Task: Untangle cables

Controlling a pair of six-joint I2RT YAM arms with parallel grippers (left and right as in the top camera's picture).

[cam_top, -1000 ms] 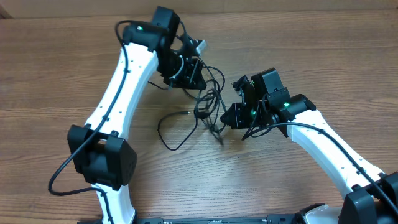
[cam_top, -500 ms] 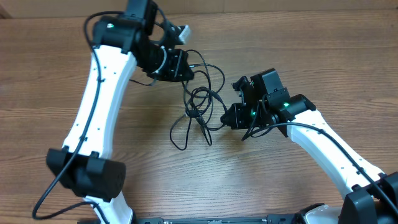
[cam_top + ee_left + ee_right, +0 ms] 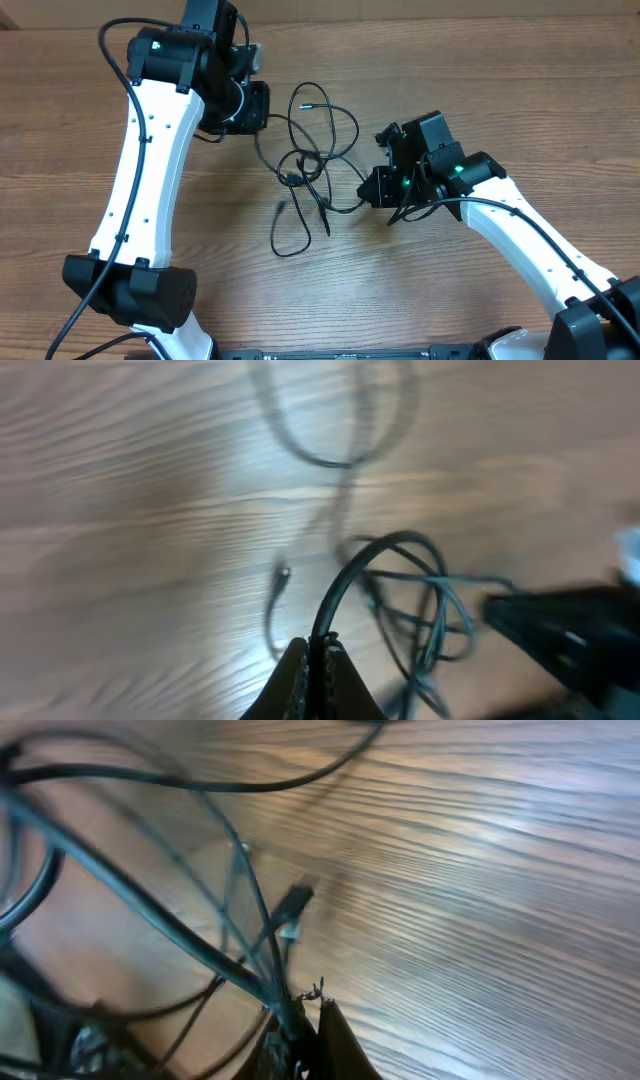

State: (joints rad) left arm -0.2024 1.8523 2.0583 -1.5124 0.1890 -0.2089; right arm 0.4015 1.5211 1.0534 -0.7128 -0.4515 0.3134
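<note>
- cables (image 3: 312,165) strung mid-table, blocking the gap between both arms
- left gripper (image 3: 262,108) at tangle's 10 o'clock, right gripper (image 3: 370,188) at 3
- table (image 3: 330,290) passable at 6 and 12 o'clock

Matt wood-grain table (image 3: 520,80); smooth, thin black-sheathed cables (image 3: 292,178).

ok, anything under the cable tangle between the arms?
Only bare wood table shows through the loops of the cables. The left pincer and right pincer are each shut on a strand; the gripped stretches are covered.
</note>
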